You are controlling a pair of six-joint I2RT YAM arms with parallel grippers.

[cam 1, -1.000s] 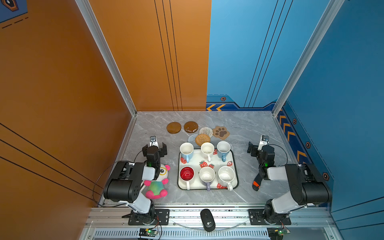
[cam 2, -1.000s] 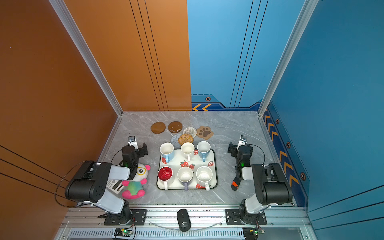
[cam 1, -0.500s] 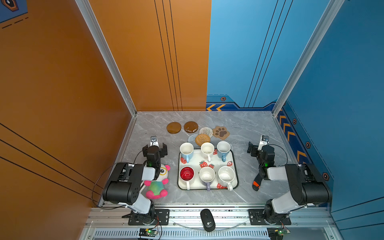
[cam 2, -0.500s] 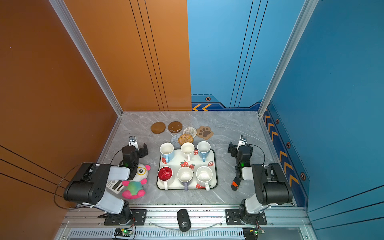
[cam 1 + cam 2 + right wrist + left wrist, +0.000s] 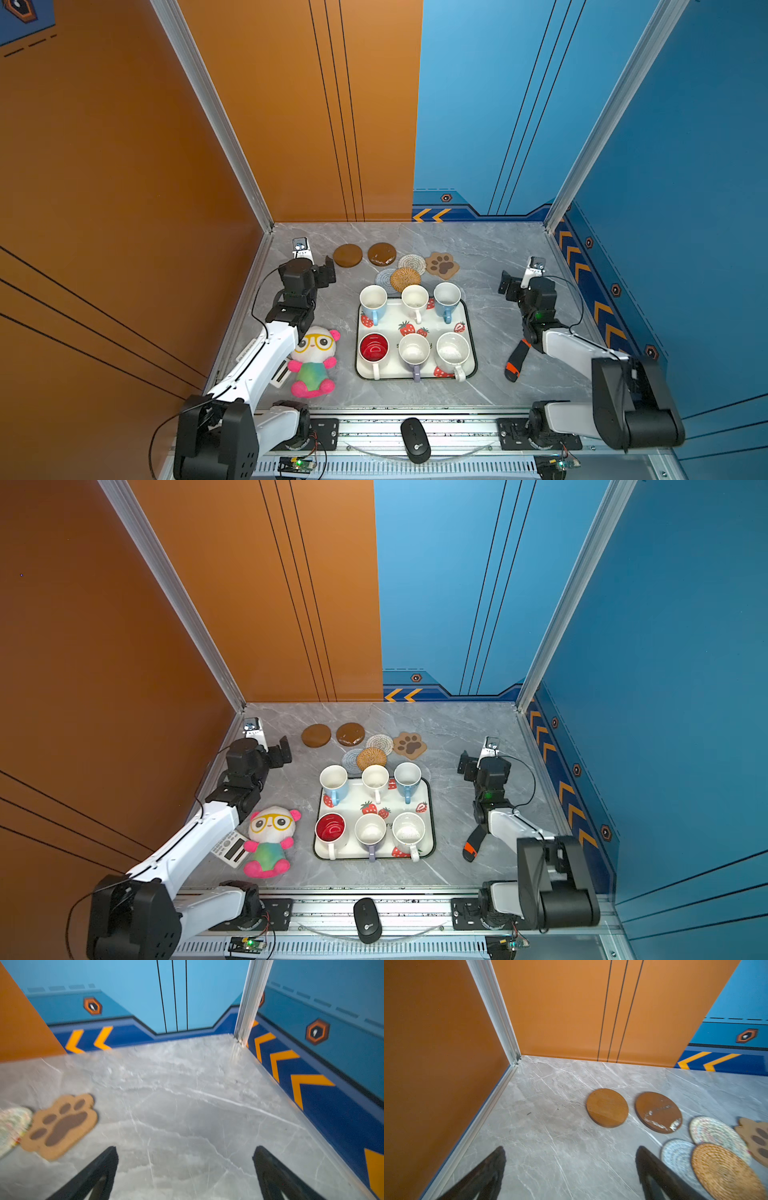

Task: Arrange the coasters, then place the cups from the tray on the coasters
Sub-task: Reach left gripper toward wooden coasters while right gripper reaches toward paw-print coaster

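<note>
Six coasters lie at the back of the table: two brown discs (image 5: 347, 255) (image 5: 381, 254), a whitish woven round (image 5: 412, 264), a grey round (image 5: 384, 277) partly under a tan woven round (image 5: 405, 279), and a paw-print mat (image 5: 443, 264). The strawberry tray (image 5: 390, 322) holds six cups: light blue (image 5: 373, 301), white (image 5: 414, 300), light blue (image 5: 447, 297), red-inside (image 5: 373, 349), lavender (image 5: 414, 353), white (image 5: 453, 353). My left gripper (image 5: 328, 270) (image 5: 571, 1150) hangs open and empty beside the brown discs. My right gripper (image 5: 508, 284) (image 5: 185, 1148) is open and empty, right of the paw mat (image 5: 60, 1124).
A plush toy (image 5: 313, 361) and a calculator (image 5: 230, 849) lie left of the tray under my left arm. An orange-and-black tool (image 5: 515, 361) lies right of the tray. A computer mouse (image 5: 415, 445) sits on the front rail. Walls close three sides.
Both arms have risen, the left one farther. Both grippers stay open. Coasters, cups and tray have not moved.
</note>
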